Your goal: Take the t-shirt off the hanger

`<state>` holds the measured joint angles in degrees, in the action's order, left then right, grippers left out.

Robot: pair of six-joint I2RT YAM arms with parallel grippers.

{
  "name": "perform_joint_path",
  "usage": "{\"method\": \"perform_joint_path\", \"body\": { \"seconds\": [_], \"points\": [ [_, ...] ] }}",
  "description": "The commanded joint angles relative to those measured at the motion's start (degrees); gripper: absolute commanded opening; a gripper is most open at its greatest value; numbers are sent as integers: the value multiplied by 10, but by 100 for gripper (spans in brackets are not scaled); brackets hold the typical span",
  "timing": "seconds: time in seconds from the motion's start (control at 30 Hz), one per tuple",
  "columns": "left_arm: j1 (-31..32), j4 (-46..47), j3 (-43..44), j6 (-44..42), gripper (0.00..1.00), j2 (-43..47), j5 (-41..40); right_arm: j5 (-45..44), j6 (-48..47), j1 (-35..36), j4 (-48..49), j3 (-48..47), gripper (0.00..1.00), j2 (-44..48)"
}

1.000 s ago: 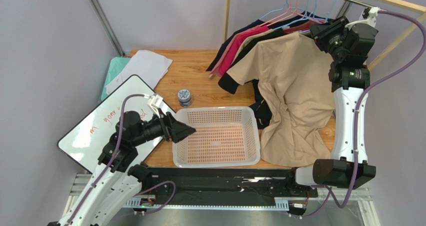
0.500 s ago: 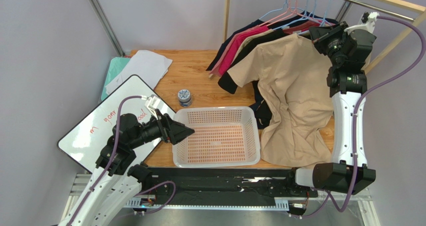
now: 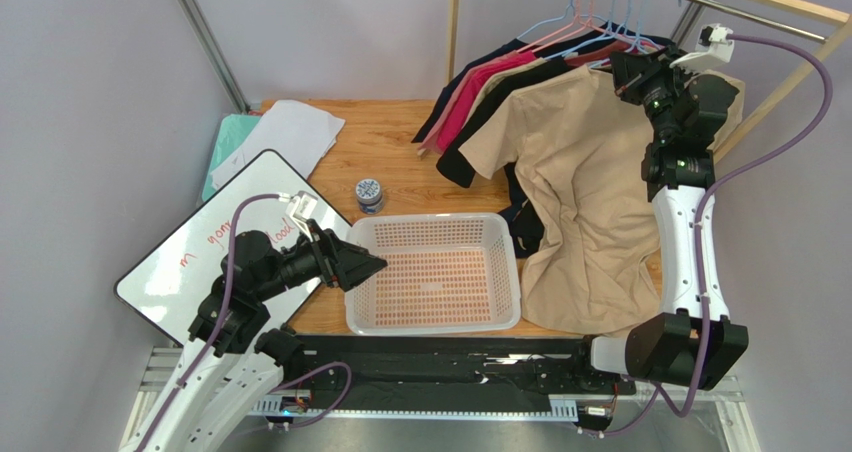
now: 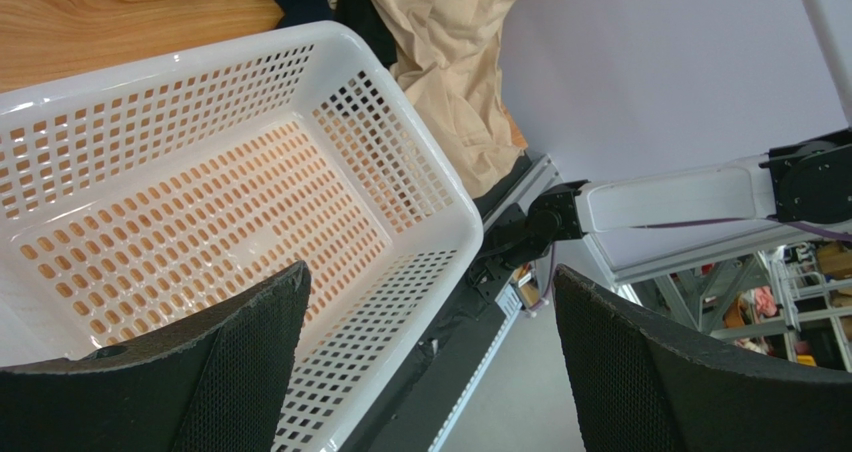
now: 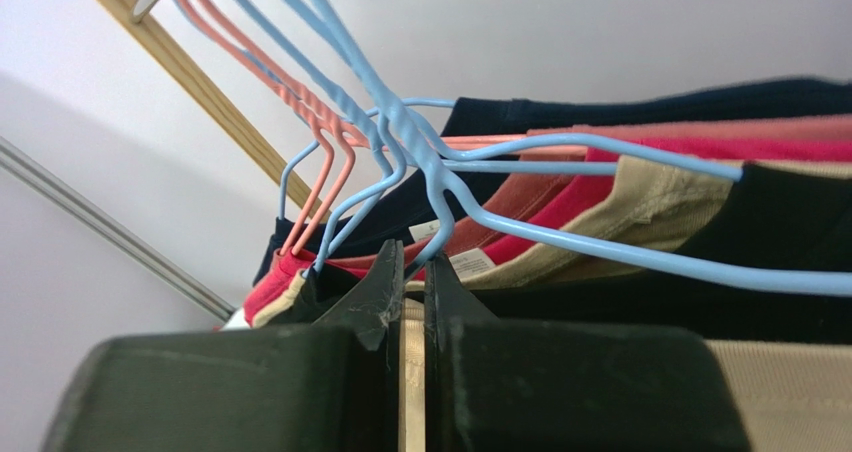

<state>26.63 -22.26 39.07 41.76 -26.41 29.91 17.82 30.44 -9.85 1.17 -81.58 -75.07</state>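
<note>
A tan t-shirt hangs at the front of a rack of shirts, draping down to the table. Its light blue hanger is on the metal rail with several others. My right gripper is up at the shirt's collar, shut at the hanger's wire just below its neck. My left gripper is open and empty, hovering at the left rim of the white basket; its fingers frame the basket's corner in the left wrist view.
Dark, red and pink shirts hang behind the tan one on pink and blue hangers. A whiteboard, papers and a small round tin lie left of the basket on the wooden table.
My right gripper has shifted slightly sideways. The left arm has barely moved.
</note>
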Motion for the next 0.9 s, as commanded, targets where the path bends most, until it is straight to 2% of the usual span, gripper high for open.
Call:
{"method": "perform_joint_path", "body": {
  "seconds": [0.0,0.4,0.53,0.73,0.83,0.87],
  "points": [
    [1,5,7,-1,94,-13,5,63,-112,-2,169,13,0,17],
    [1,15,35,-12,93,-85,34,93,-282,1,197,19,0,19],
    [1,-6,60,-28,93,-123,44,86,-379,11,162,24,0,25],
    [1,9,67,-28,92,-154,57,85,-391,13,147,68,0,60],
    [1,41,54,-12,92,-158,65,71,-359,13,138,71,0,58],
    [1,49,51,-3,92,-156,66,62,-309,13,106,56,0,55]
  ]
}}
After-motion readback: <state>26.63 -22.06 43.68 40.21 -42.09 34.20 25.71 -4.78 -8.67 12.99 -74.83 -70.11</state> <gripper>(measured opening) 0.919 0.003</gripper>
